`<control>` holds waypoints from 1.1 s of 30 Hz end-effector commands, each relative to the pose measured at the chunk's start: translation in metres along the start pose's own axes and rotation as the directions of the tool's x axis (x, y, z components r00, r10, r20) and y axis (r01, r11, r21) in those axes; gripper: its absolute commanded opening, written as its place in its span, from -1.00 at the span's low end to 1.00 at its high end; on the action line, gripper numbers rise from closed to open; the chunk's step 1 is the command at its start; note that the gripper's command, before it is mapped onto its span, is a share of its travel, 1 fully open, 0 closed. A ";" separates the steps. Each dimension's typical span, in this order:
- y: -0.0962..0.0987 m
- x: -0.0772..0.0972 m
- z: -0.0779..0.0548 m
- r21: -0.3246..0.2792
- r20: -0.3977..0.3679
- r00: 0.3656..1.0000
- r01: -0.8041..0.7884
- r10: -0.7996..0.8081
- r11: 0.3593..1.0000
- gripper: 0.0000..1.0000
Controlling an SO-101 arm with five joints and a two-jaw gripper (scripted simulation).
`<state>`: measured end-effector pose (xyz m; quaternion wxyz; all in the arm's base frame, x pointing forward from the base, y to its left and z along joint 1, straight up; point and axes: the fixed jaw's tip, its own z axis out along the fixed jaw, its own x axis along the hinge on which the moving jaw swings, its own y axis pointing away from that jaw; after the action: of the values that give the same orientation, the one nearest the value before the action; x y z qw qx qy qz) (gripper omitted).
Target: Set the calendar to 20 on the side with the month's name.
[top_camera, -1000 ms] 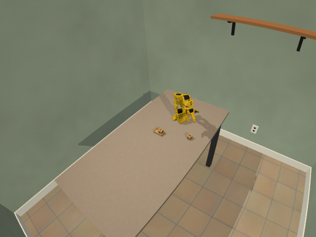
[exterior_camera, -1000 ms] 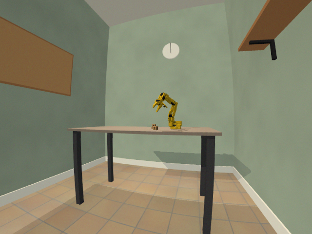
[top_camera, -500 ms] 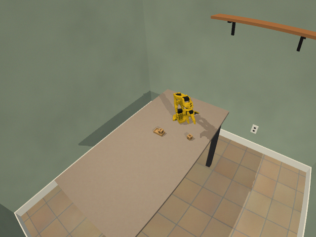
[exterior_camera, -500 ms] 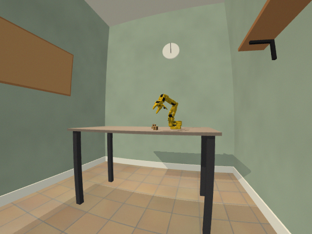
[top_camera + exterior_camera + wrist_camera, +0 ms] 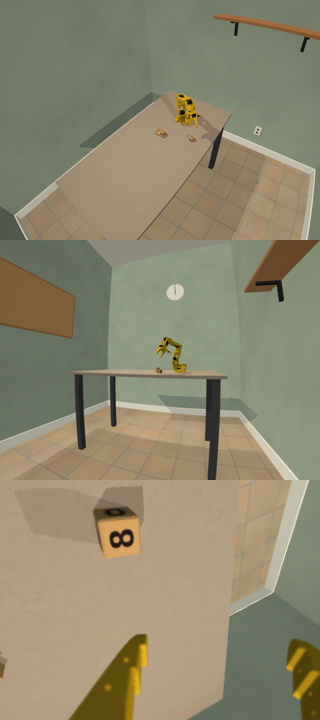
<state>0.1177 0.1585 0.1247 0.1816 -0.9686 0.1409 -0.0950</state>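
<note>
A small wooden tray [image 5: 159, 133] lies on the table with one cube standing in it. A second wooden cube [image 5: 192, 138] lies loose on the table to its right. In the wrist view this cube [image 5: 117, 532] shows an 8 on the side facing me and a 0 on its top. My gripper [image 5: 191, 121] is raised above the table near the arm's base and is open and empty; its two yellow fingers stand wide apart with nothing between them. It also shows in the exterior view [image 5: 162, 351], high above the cubes [image 5: 158, 370].
The table's right edge [image 5: 227, 605] runs close to the loose cube, with tiled floor below. The arm's base [image 5: 184, 119] stands at the table's far end. A wall shelf [image 5: 266, 25] hangs high on the right.
</note>
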 end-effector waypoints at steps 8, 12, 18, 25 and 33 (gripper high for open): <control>0.014 -0.006 0.035 -0.204 0.076 0.997 0.022 -0.007 0.979 -0.30; 0.024 -0.009 0.048 -0.293 0.108 0.994 0.030 0.002 0.956 -0.30; 0.030 -0.011 0.056 -0.345 0.127 0.992 0.037 0.008 0.938 -0.30; 0.032 -0.010 0.056 -0.352 0.132 0.991 0.044 0.003 0.935 -0.30; 0.032 -0.010 0.056 -0.352 0.132 0.991 0.044 0.003 0.935 -0.30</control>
<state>0.1111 0.1490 0.0571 0.0010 -0.9905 0.1373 -0.0014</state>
